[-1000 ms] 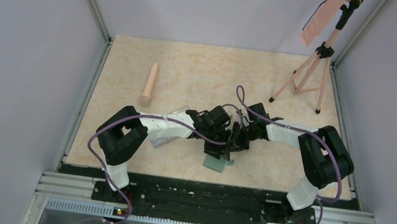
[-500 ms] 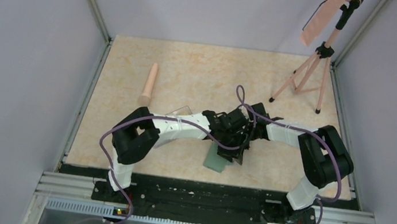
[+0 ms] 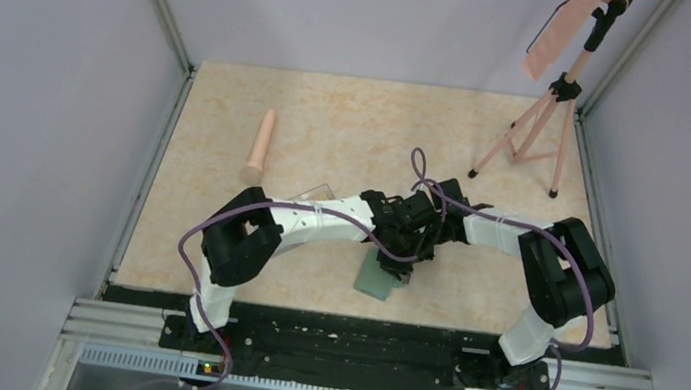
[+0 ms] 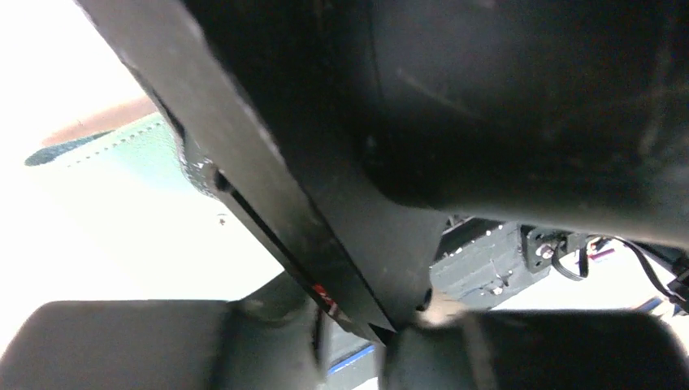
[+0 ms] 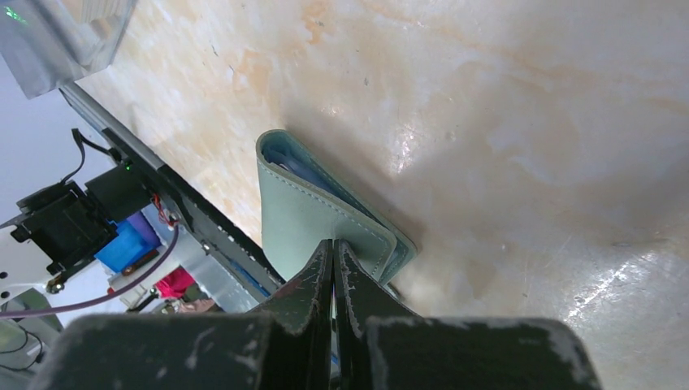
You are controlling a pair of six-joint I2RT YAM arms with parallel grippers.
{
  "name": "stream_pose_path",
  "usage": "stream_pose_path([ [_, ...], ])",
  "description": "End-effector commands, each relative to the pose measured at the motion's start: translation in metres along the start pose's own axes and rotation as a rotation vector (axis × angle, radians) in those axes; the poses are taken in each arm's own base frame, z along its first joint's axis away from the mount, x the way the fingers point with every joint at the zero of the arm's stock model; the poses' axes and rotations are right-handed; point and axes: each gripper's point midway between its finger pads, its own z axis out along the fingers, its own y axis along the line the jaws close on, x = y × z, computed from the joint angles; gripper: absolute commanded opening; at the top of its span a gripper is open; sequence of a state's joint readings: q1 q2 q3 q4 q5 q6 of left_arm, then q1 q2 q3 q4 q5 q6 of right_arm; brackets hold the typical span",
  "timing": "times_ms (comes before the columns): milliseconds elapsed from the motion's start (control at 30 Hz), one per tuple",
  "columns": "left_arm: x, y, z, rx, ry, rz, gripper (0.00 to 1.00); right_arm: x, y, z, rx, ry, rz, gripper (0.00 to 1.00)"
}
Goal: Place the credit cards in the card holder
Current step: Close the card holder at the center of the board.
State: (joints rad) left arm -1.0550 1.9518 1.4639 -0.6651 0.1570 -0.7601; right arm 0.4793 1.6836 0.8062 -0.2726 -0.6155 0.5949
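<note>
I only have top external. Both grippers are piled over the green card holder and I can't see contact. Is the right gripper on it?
Observer: Yes. The right wrist view shows the right gripper shut on the cover edge of the card holder.
Operator: Is it lying flat?
Observer: No. The cover is tilted up off the table, and pale blue pocket pages show inside.
Operator: Does the left gripper have a card?
Observer: Cannot tell. The left wrist view is mostly blocked by dark hardware close to the lens. Only a stitched green strip of the card holder shows, and no card can be made out.
</note>
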Motion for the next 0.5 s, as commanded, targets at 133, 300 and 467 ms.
stream_pose_path([
  [133,-0.010,-0.009,0.001,0.019,-0.049,0.052,0.43,-0.008,-0.023,0.007,0.114,-0.033,-0.035,0.00],
  [300,-0.006,-0.014,0.009,0.020,-0.028,0.064,0.36,-0.007,-0.023,0.008,0.116,-0.032,-0.033,0.00],
  [467,0.001,0.001,0.016,-0.046,0.004,0.063,0.17,-0.007,-0.024,0.007,0.118,-0.033,-0.034,0.00],
])
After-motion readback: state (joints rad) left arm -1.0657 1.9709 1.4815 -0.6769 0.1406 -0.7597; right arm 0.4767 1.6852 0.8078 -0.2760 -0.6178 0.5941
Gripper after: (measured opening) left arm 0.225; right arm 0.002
